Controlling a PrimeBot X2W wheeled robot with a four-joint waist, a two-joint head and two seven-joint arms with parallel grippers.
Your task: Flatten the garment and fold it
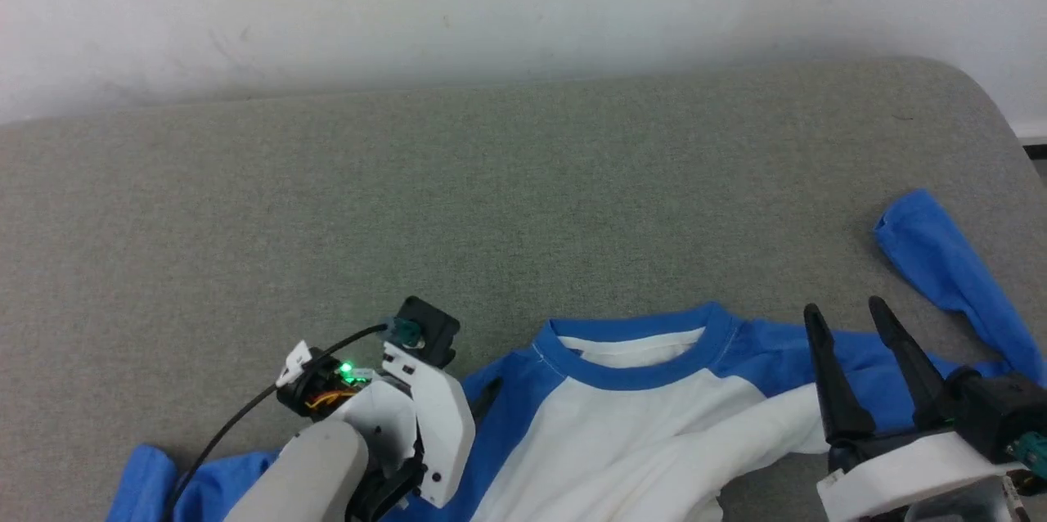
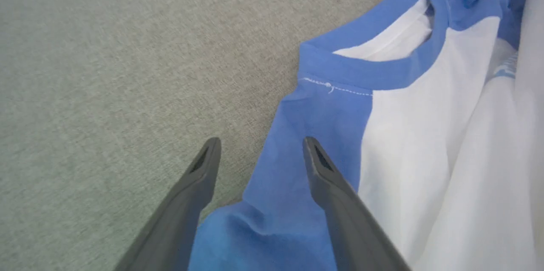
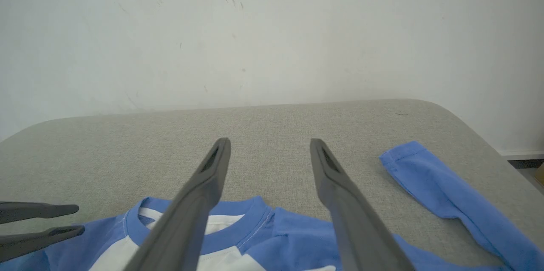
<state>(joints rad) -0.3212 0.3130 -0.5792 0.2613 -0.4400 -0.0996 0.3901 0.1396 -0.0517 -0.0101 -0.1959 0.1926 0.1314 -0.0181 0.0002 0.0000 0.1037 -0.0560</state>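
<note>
Garment [image 1: 654, 424] lying on the grey tabletop [image 1: 409, 203], white body creased. Left hand [image 2: 261, 145]: left of the neckband [image 1: 654, 379], over the blue shoulder, fingers spread wide, gripping nothing. Right hand [image 1: 844, 308]: right of the neckband, above the other shoulder, likewise spread and empty. One blue sleeve [image 1: 949, 268] extends farther right.

Head high, downward; left wrist close, maybe steep; right wrist level; garment [image 1: 638, 424] shared.
</note>
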